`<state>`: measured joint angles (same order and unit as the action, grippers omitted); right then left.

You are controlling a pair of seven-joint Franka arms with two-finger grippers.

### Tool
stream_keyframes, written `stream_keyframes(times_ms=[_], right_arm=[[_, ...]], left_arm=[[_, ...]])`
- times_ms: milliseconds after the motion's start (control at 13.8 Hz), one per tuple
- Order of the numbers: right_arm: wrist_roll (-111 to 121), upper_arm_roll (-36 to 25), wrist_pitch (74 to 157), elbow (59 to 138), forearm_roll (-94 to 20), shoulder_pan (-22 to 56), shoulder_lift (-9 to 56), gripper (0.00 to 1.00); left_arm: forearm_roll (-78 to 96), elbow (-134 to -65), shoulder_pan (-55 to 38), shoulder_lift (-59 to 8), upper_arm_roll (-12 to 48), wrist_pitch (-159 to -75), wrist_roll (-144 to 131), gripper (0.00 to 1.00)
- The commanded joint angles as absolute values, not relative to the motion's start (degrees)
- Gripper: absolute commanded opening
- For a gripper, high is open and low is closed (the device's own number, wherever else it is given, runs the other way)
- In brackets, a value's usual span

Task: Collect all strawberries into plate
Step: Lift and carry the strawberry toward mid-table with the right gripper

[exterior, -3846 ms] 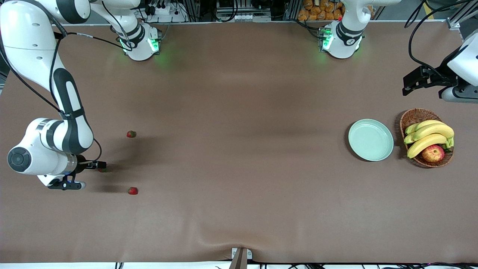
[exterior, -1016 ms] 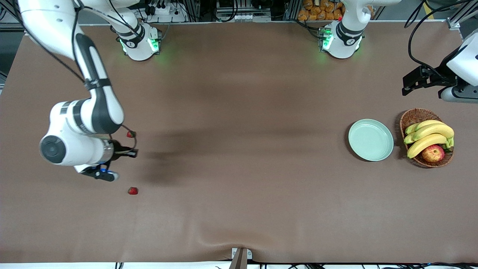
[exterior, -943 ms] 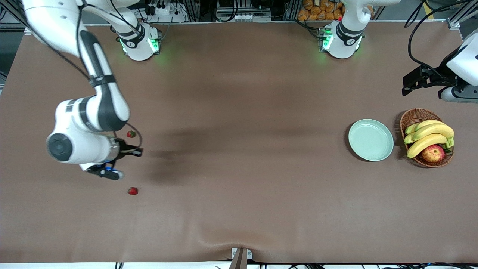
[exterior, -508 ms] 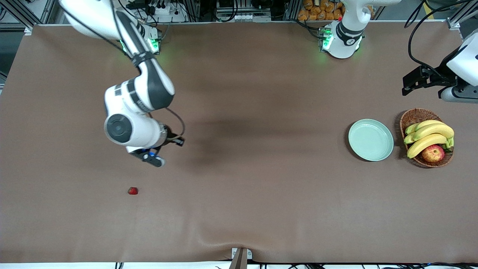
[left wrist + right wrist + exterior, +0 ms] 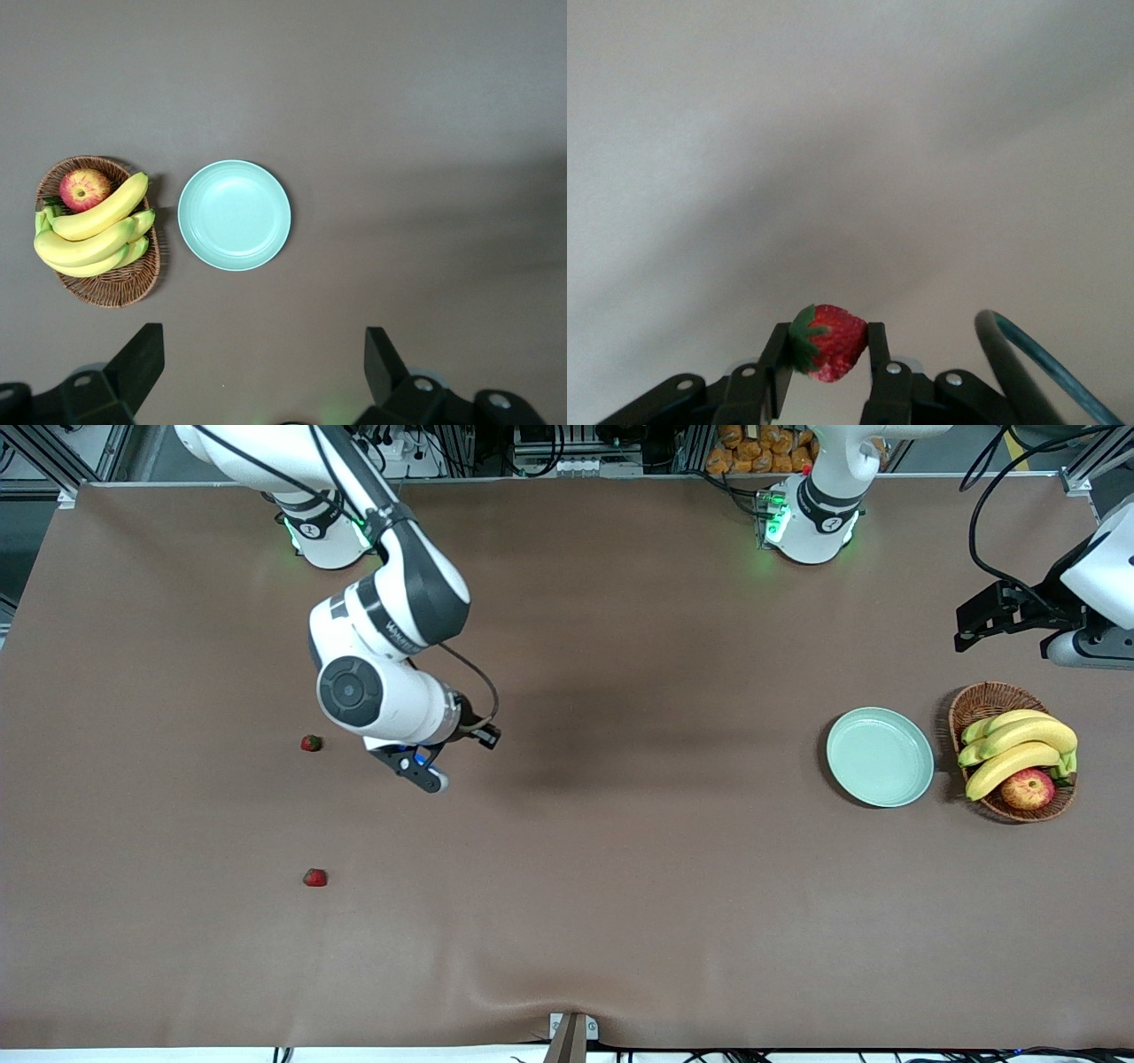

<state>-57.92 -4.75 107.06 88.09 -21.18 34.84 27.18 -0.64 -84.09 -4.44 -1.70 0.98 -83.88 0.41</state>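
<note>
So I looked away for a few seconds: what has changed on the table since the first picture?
The right gripper lifted one strawberry off the table and carried it toward the plate, which is still empty. Two strawberries, the basket and the open, waiting left gripper stayed put.

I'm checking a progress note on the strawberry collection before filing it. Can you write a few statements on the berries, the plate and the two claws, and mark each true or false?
1. The right claw is shut on a strawberry. True.
2. The plate already holds a strawberry. False: it holds nothing.
3. Two strawberries lie on the table toward the right arm's end. True.
4. The left claw holds the apple. False: it is open, holding nothing, above the plate and basket; the apple lies in the basket.
5. The plate stands beside the basket. True.
</note>
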Motion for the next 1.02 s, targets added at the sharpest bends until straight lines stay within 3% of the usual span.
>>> stream_keyframes(times_ms=[0,363,943], right_arm=[[-64.40,-5.45,110.11,87.19,-22.59,38.40,27.16,0.19],[-73.64,-5.45,117.32,87.19,-23.99,45.25,29.43,0.18],[-84.98,-5.71,130.24,83.76,-22.85,54.13,41.21,0.18]], left_arm=[[-0.70,-83.58,-4.22,-1.67,1.05,-83.50,1.58,1.00],[-0.70,-83.58,-4.22,-1.76,1.05,-83.50,1.58,1.00],[-0.70,-83.67,-4.39,-1.85,1.05,-83.50,1.49,1.00]])
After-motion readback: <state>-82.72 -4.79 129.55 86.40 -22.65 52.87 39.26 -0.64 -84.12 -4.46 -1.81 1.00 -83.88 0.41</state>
